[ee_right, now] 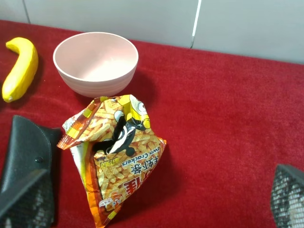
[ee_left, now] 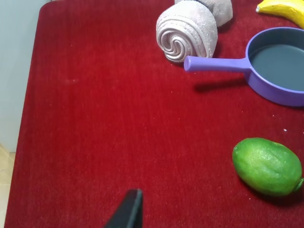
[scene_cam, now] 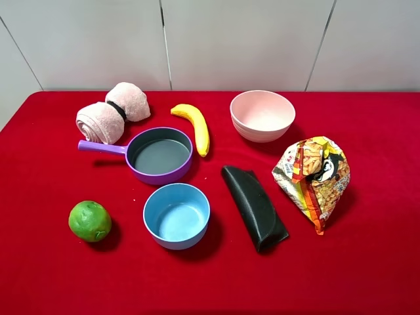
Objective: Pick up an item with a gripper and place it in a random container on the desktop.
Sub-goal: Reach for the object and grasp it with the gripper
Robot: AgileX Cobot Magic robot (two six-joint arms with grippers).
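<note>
The snack bag (scene_cam: 313, 176), crinkly foil in yellow, orange and red, lies on the red desktop (scene_cam: 367, 275) at the right, in front of the pink bowl. It also shows in the right wrist view (ee_right: 116, 152). The purple pan (scene_cam: 159, 155) with a grey inside sits left of centre, its handle pointing left; the left wrist view shows it (ee_left: 280, 71) too. My right gripper (ee_right: 156, 178) is open above the cloth, its fingers wide apart on the near side of the bag, touching nothing. Only one dark fingertip (ee_left: 129, 209) of my left gripper shows, at the bottom of the left wrist view. Neither arm shows in the exterior view.
A pink bowl (scene_cam: 262, 115), a banana (scene_cam: 195, 126) and a rolled towel (scene_cam: 111, 113) lie at the back. A blue bowl (scene_cam: 176, 215), a lime (scene_cam: 90, 221) and a black pouch (scene_cam: 254, 206) lie in front.
</note>
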